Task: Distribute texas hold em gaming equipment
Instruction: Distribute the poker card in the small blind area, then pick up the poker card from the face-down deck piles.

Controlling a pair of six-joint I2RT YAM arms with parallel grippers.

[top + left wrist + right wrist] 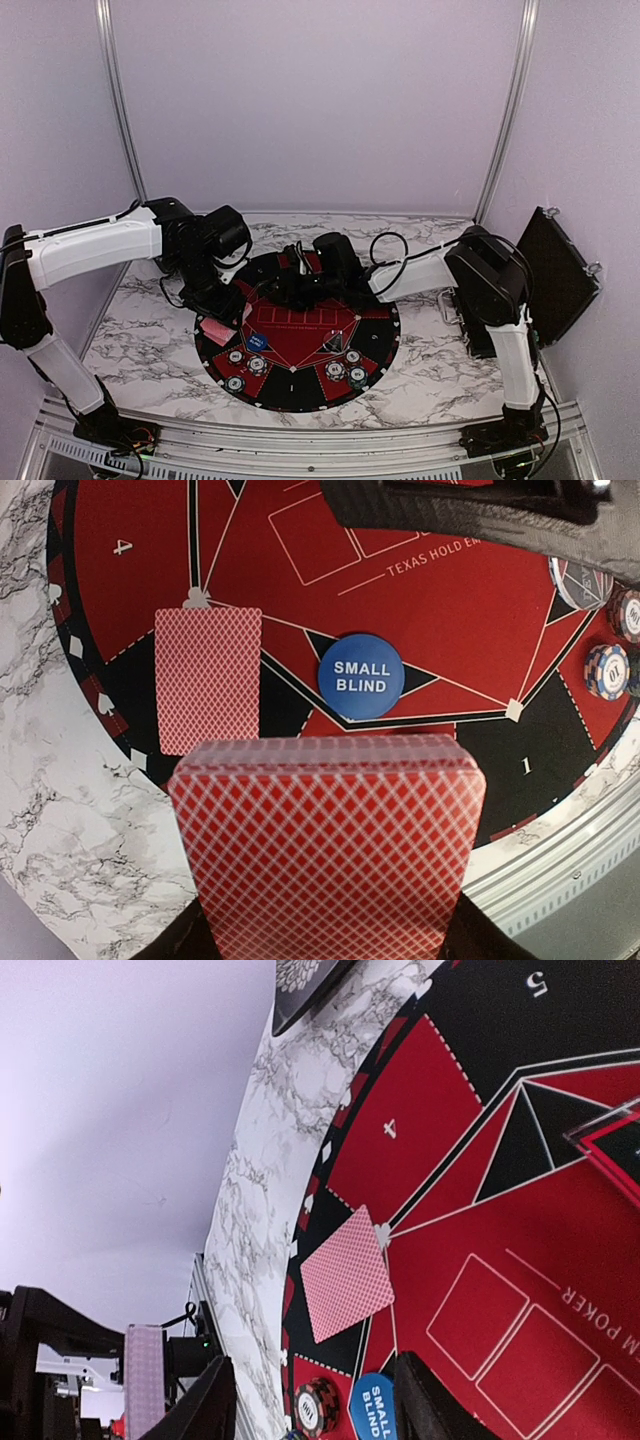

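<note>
Over the left rim of the round mat, my left gripper has its jaws closed on the deck of red-backed cards, the patterned back turned toward the wrist camera and the deck's far edge level. Just past that edge a single card lies flat and face down on the mat, inside the rim band. Its top edge touches the small spade mark where the white lines meet. Beside it, across a narrow gap, sits the blue round marker reading SMALL BLIND. Striped chips stand in short stacks along the mat's near rim, the nearest close to the card. From above I see a second cluster farther right on the same rim.

My right gripper hangs over the far middle of the mat with its jaws wide, gripping nothing. From its wrist camera, the fingers frame the single card, the marker and one chip. The two grippers are near each other across the mat's left half.

To the left of the mat the marble table runs out to the wall, and a similar strip lies on the right. A black case leans at the right wall, well apart from the mat.
</note>
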